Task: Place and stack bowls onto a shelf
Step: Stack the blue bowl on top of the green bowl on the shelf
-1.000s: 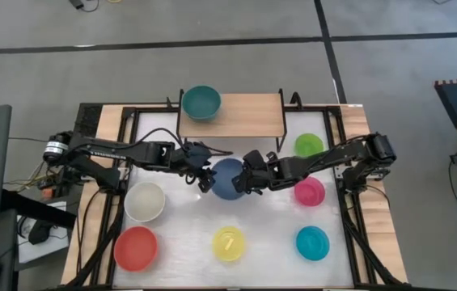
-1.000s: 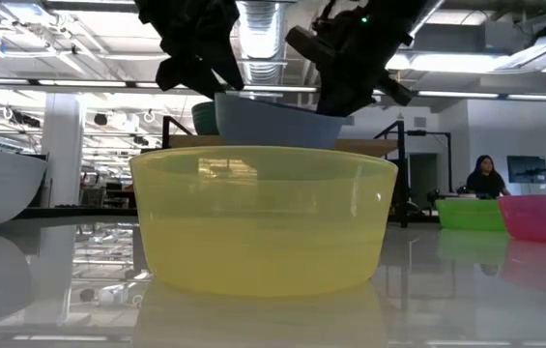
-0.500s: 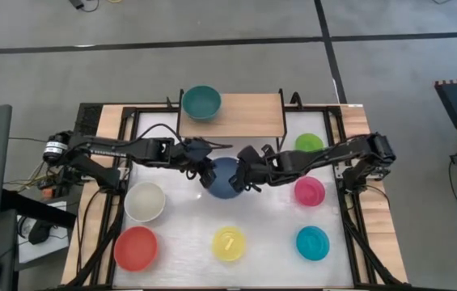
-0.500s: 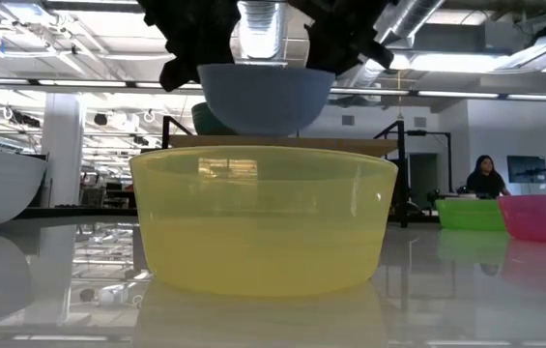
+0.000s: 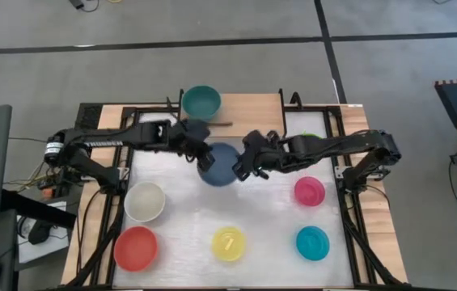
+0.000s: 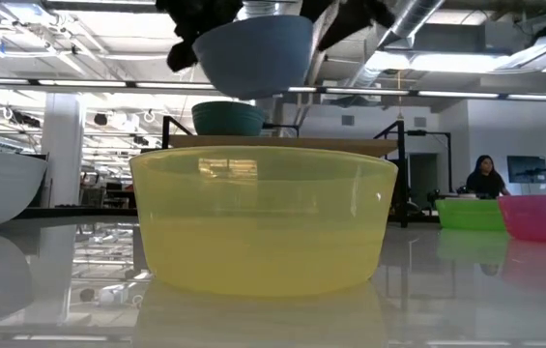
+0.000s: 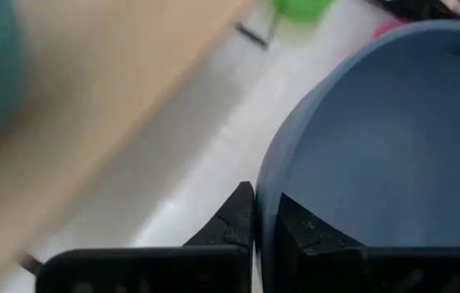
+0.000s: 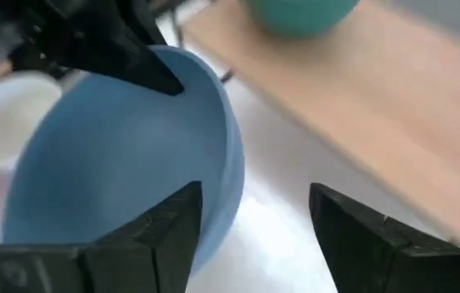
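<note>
Left gripper (image 5: pixel 199 155) apparently grips blue bowl (image 5: pixel 220 165) — right gripper (image 5: pixel 242 164) beside it.

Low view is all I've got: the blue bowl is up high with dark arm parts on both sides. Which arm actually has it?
Observer: The left gripper does. Its wrist view shows its fingers pinched on the rim of the blue bowl, one inside and one outside.
Operator: And the right one?
Observer: The right gripper has its fingers spread wide, with the bowl's rim in the gap between them.
Operator: Any room on the shelf?
Observer: From above, the teal bowl sits at the left end of the shelf, and the wooden top to its right shows bare.
</note>
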